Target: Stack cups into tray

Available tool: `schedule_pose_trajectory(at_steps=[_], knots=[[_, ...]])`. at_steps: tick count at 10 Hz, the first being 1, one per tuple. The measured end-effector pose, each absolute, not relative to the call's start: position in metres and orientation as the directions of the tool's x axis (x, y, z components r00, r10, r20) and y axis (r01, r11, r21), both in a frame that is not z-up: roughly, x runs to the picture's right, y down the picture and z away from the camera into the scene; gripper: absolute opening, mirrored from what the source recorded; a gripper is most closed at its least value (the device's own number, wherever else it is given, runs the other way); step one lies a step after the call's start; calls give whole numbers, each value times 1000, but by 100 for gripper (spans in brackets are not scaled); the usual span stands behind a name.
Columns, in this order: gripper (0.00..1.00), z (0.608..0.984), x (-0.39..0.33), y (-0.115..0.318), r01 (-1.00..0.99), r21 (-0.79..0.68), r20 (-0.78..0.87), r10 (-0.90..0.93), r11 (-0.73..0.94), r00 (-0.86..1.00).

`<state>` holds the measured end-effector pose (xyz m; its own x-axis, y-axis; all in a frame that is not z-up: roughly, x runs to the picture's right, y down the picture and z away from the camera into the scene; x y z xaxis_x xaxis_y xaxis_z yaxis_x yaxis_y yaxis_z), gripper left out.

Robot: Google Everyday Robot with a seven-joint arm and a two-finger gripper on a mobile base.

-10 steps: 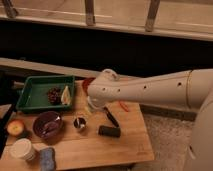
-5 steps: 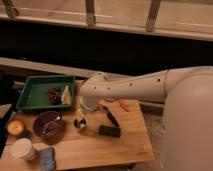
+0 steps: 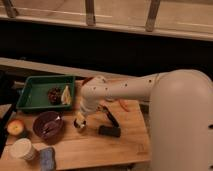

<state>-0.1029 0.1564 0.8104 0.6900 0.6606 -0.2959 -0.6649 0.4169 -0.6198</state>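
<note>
grasping step: the pincer (image 3: 79, 120) hangs low at the small metal cup (image 3: 80, 127) on the counter (image 3: 122, 146), jaws spread wide, seemingly gripping nothing yet. next it must close, lift, and carry it to the green tray (image 3: 34, 93). the paper cup (image 3: 22, 148) stands near the counter's front corner.

a wooden table (image 3: 100, 147) with a pale, plank-like top fills the lower part of the view, from 9 o'clock round to 5 o'clock. behind it, at 10 o'clock, a light ledge (image 3: 35, 66) runs slanting along its far edge. above that a broad dark wall band (image 3: 125, 52) crosses the middle from 9 to 3 o'clock, in deep shadow. at 12 o'clock three grey upright posts (image 3: 90, 12) rise before a pale, glassy surface (image 3: 120, 11) marked with faint bright lines. the light is dim and warm, brightest on the table top. a dark patch (image 3: 4, 92) lies at 9 o'clock.
</note>
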Motion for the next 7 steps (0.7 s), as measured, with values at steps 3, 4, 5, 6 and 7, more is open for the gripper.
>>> schedule_pose_trajectory(at_steps=[3,4,5,6,7], knots=[[54,816,-113,166,-656,-628,-307,641,419,704],[43,814,-111,166,-654,-623,-303,640,428,707],[32,813,-110,166,-654,-620,-299,640,433,708],[23,812,-110,167,-651,-621,-296,638,437,711],[15,811,-111,168,-647,-623,-293,635,440,715]])
